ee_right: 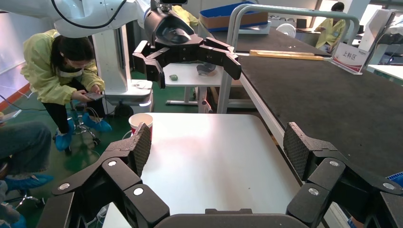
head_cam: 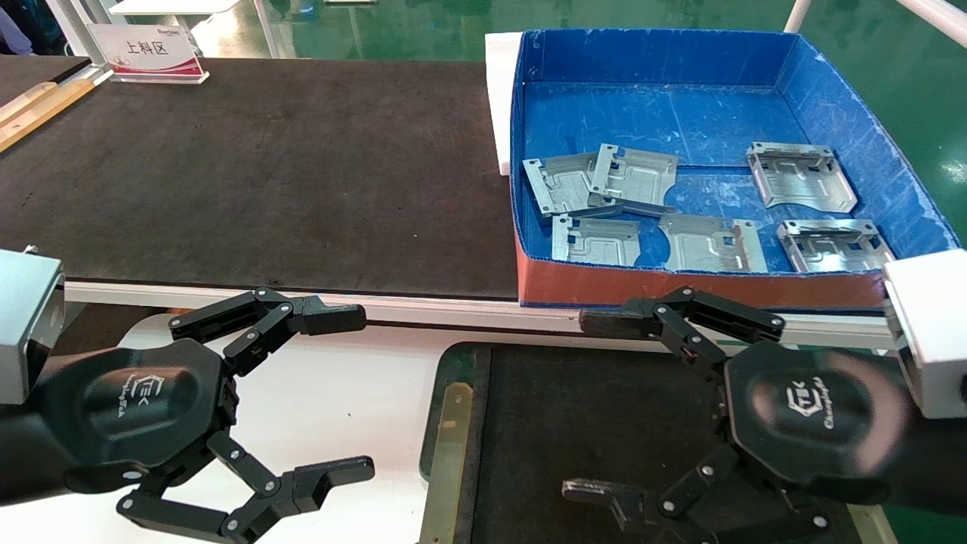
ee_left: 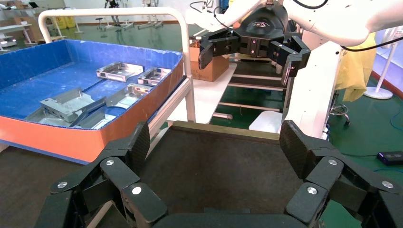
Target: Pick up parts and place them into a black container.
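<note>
Several silver-grey parts [head_cam: 597, 181] lie in the blue box [head_cam: 831, 98] at the back right; they also show in the left wrist view [ee_left: 66, 102]. The black container [head_cam: 544, 423], with a green rim and a brass strip [head_cam: 447, 453], lies on the white table at the front; it is empty where visible. My right gripper [head_cam: 597, 408] is open and empty above the container. My left gripper [head_cam: 344, 394] is open and empty over the white table, left of the container. The left wrist view shows the container floor [ee_left: 214, 171] between its open jaws.
A long dark belt surface [head_cam: 264, 166] runs behind the white table [head_cam: 340, 393]. A sign [head_cam: 147, 53] stands at its far left. In the right wrist view a paper cup [ee_right: 141, 121] stands at the table's edge and a person [ee_right: 66, 71] sits beyond it.
</note>
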Robot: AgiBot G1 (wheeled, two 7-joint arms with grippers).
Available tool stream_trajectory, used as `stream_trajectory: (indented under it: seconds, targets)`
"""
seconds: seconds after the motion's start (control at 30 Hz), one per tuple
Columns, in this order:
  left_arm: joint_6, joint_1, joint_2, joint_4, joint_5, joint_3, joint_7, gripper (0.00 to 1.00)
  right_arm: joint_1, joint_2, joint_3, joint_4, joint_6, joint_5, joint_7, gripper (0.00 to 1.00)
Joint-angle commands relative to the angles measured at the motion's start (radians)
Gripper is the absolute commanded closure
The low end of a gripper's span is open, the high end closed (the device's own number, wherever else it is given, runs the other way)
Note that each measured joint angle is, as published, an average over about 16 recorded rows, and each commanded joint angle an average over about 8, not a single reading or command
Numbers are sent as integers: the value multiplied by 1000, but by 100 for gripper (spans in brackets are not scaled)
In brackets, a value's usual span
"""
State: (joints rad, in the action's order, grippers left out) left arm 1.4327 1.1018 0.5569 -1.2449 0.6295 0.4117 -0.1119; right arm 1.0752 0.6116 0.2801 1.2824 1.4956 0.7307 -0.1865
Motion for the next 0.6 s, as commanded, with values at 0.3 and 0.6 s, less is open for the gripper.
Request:
stream_trajectory:
  seconds: [0.3,0.6]
  targets:
    - [0,0,0,0,0,0,0,6,0,0,0,0,0,0,0,0]
    - [0,0,0,0,0,0,0,100,0,0,0,0,0,0,0,0]
